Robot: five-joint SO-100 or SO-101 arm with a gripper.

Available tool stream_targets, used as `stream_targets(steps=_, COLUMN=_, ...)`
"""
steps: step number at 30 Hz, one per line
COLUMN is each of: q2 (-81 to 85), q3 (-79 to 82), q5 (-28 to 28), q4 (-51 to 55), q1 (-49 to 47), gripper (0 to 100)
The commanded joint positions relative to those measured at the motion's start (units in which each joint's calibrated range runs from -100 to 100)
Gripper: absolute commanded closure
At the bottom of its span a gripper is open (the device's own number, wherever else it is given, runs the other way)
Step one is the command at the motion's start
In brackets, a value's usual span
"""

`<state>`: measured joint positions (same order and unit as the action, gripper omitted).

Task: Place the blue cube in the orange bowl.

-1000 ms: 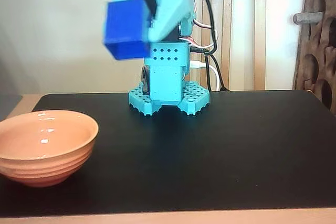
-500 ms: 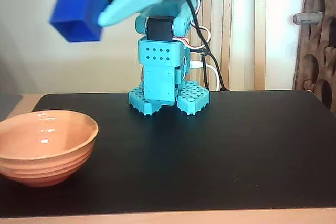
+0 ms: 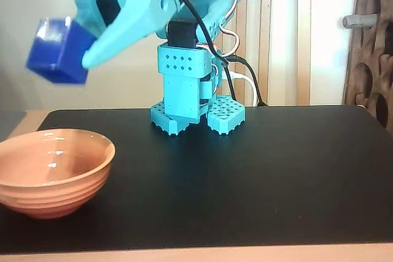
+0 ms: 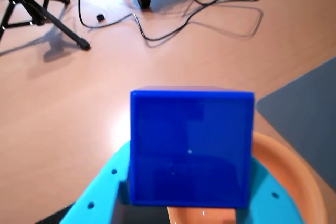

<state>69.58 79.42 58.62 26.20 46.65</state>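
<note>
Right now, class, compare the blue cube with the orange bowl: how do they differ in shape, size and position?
Shape: the blue cube has flat faces and sharp edges; the orange bowl is round and open, with ridges on its outer wall.
Size: the bowl is several times wider than the cube.
Position: the cube is held in the air by the gripper, tilted; the bowl rests upright on the black mat.
Both are one solid colour.

No text, label, brand, number or sign can be read in either view: the blue cube, the orange bowl, the turquoise arm and the black mat all show plain, unmarked surfaces
</note>
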Motion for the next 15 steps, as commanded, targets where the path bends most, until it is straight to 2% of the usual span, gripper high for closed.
stream_targets(steps=1, q2=-5.8, q3=-0.5, q5=-0.3, q4=-4.2, q1=1.1, gripper=85)
stream_targets(steps=15, q2=-10.4, q3=-0.4, q5=-0.3, q4=-4.8, q1=7.1, gripper=85)
